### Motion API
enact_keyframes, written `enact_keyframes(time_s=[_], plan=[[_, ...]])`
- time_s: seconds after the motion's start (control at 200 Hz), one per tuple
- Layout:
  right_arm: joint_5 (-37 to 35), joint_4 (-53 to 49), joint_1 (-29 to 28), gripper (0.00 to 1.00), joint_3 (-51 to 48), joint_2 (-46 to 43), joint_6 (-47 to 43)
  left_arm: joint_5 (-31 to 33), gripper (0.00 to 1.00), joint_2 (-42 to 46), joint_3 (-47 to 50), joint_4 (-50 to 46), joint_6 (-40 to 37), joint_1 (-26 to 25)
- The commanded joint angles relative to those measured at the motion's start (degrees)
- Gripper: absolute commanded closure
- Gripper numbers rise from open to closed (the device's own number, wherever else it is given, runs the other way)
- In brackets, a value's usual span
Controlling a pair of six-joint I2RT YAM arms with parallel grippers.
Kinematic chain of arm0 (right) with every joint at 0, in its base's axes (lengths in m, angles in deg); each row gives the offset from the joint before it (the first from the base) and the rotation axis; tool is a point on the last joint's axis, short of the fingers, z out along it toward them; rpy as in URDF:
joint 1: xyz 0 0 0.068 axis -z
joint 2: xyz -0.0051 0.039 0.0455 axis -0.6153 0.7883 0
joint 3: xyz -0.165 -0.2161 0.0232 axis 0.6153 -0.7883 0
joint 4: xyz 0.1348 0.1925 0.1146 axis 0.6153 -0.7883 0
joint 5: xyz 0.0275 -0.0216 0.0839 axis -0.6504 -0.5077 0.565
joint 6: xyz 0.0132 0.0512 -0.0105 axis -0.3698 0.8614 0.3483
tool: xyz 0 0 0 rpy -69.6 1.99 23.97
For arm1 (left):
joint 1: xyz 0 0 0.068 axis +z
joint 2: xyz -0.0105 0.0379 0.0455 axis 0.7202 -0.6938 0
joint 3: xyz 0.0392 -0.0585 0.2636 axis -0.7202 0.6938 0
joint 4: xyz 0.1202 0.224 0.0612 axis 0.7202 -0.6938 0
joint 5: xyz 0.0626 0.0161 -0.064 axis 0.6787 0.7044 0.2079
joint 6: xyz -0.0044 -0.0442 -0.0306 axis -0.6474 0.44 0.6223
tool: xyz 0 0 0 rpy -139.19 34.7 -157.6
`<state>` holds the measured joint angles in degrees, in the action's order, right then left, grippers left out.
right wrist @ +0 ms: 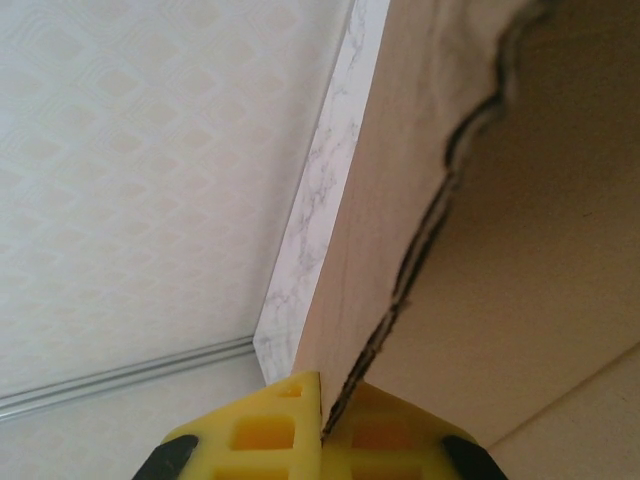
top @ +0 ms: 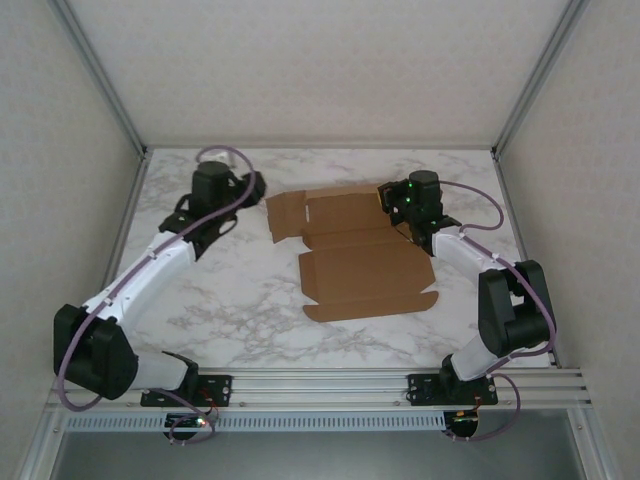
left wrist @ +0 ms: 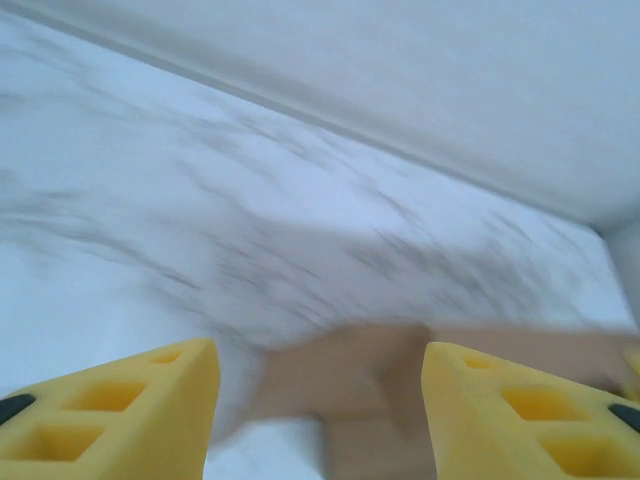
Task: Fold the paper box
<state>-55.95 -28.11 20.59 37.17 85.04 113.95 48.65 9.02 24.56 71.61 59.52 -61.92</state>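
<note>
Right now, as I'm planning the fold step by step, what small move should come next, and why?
Probably ease the left fingers forward to the paper box flap ahead. They stand open with the brown flap lying between and beyond them, untouched, while the right fingers are shut on the box's edge, so that side is held.

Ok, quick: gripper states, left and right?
Left gripper: open, holding nothing.
Right gripper: closed on an edge of the paper box.
</note>
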Motion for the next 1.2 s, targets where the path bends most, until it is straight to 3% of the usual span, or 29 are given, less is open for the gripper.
enact_keyframes(time_s=[0.0,0.105,0.205,0.33,0.541,0.721,0.936,1.197], plan=[[0.5,1.16,0.33,1.0,-0.73,-0.79,-1.76,2.76,0.46,-4.89,2.95,-0.27,5.25,6.38],[0.85,1.34,0.3,1.0,-0.47,-0.64,-1.75,-1.32,0.47,-12.41,2.07,0.6,3.77,7.48],[1.16,1.43,0.27,1.0,-0.16,-0.62,-1.75,-8.99,0.47,-19.45,1.29,1.93,2.75,7.59],[1.55,2.09,0.34,1.0,-0.29,-0.48,-1.26,-16.41,0.47,-23.35,3.28,7.71,0.95,7.03],[2.0,2.14,0.29,1.0,-0.11,-0.3,-1.22,-16.78,0.46,-17.91,8.74,16.38,-10.73,0.72],[2.96,2.98,0.31,1.0,0.07,0.6,-0.45,-18.09,0.47,-17.17,9.74,19.04,-15.81,-4.09],[2.61,2.13,0.31,1.0,0.33,0.36,-0.65,-19.49,0.52,-15.29,10.4,19.48,-18.9,-7.28],[1.9,0.44,0.31,1.0,1.02,-0.08,-1.8,-17.51,0.48,-13.04,9.53,14.45,-21.11,-9.28]])
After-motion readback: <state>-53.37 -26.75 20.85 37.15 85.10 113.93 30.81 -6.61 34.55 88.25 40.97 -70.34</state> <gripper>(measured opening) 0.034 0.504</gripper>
